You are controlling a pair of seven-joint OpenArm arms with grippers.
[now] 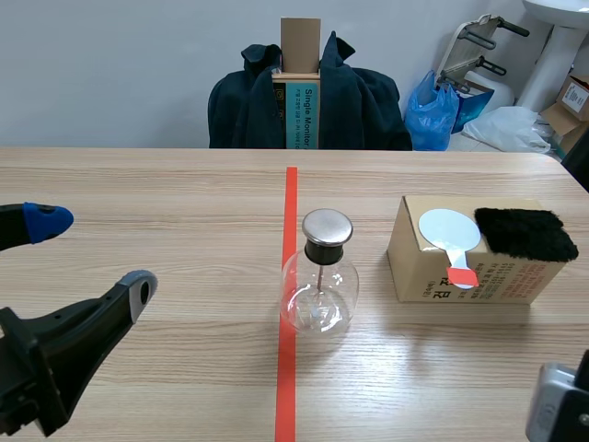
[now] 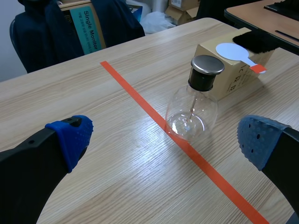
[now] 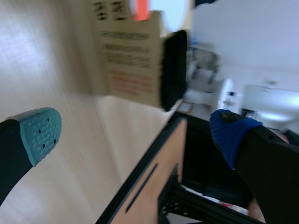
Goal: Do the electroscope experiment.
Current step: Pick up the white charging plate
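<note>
On the tabletop (image 1: 166,193), mostly to the right of the orange-red tape line (image 1: 289,368), stands the electroscope (image 1: 318,276), a clear glass flask with a black neck, a round metal cap (image 1: 327,226) and a thin rod hanging inside. It is upright and nothing touches it. The central mark probably puts it within reach of either arm.

To its right, near but apart, sits a cardboard box (image 1: 460,276). It acts as a raised stand. A white disc paddle (image 1: 449,230) lies flat on top, its orange-red handle jutting past the near edge, likely so that fingers can close on it. A black fur pad (image 1: 525,232) rests beside the disc, just at its rim, handy for rubbing.

The left tool (image 1: 92,256) hovers high at the left, well apart from the flask. Its fingers are spread wide and hold nothing, and the flask lies ahead between them in its wrist view. The right tool (image 3: 135,133) is likewise fully spread and empty, tilted steeply, with the box and fur ahead of it.

Judging from this, the experiment has not begun, and charging the paddle on the fur looks like the first step.

Across the tabletop a chair (image 1: 308,101) draped in dark clothing holds another box.
</note>
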